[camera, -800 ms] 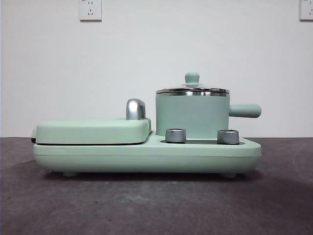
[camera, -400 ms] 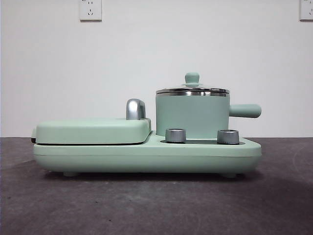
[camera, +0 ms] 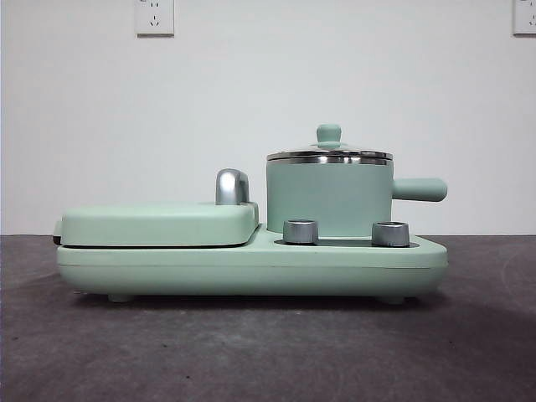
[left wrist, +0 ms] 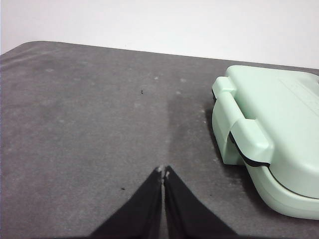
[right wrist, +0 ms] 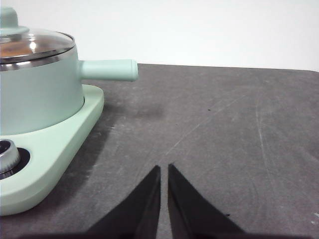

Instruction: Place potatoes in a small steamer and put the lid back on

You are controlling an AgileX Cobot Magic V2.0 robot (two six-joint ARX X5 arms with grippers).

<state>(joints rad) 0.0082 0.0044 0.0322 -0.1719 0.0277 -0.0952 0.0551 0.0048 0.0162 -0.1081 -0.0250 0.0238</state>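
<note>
Both grippers wait low over the counter, jaws together and empty. The lid sits on the small steamer, with something orange-brown showing through its glass in the right wrist view. Left gripper is beside the griddle cover; right gripper is nearer the steamer, whose handle points across ahead of its jaws.
</note>
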